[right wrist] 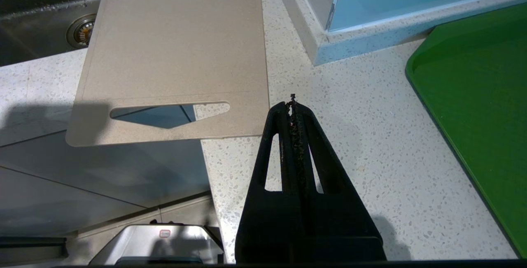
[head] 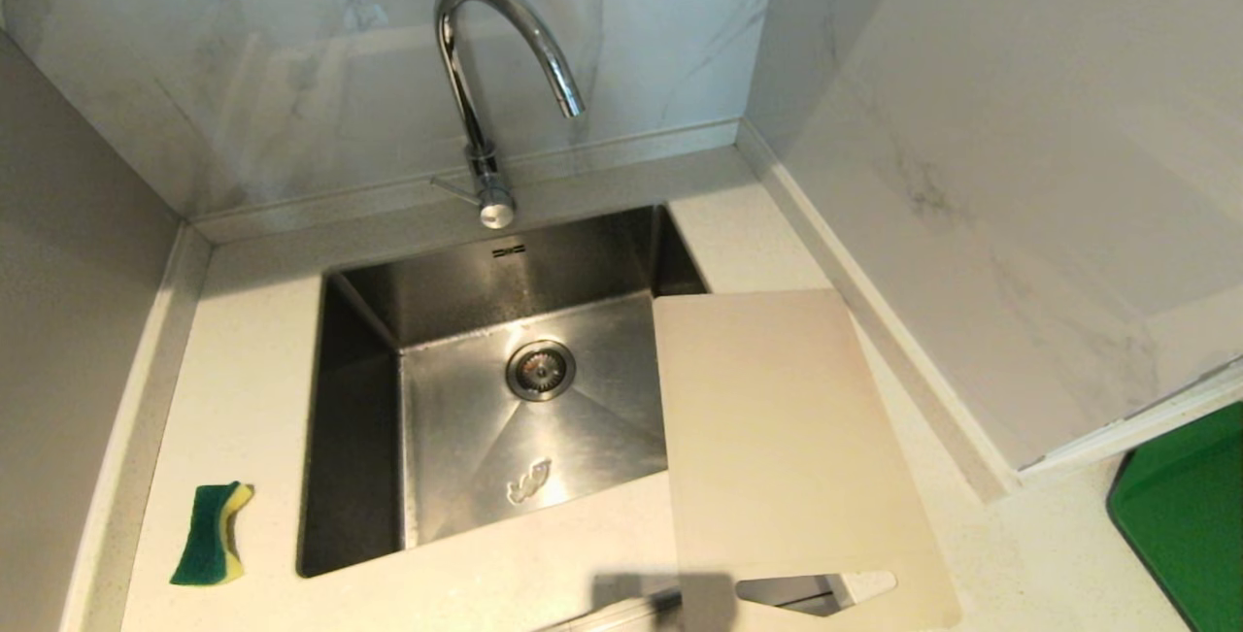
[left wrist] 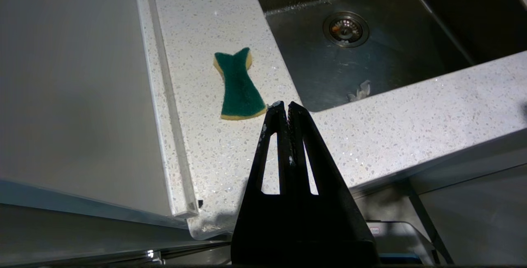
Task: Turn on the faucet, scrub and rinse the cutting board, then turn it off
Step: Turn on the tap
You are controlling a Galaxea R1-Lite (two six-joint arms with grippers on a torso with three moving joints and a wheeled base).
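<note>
The chrome gooseneck faucet stands behind the steel sink, its thin side lever pointing left; no water runs. The pale beige cutting board lies on the counter right of the sink, its left edge over the basin and its slot handle past the counter's front edge. A green and yellow sponge lies on the counter left of the sink. Neither arm shows in the head view. My left gripper is shut and empty, near the sponge. My right gripper is shut and empty, beside the board's handle end.
A bright green flat tray lies on the counter at the far right. Marble walls close in behind and to the right of the sink. A drain sits in the middle of the basin, with a small scrap near the front.
</note>
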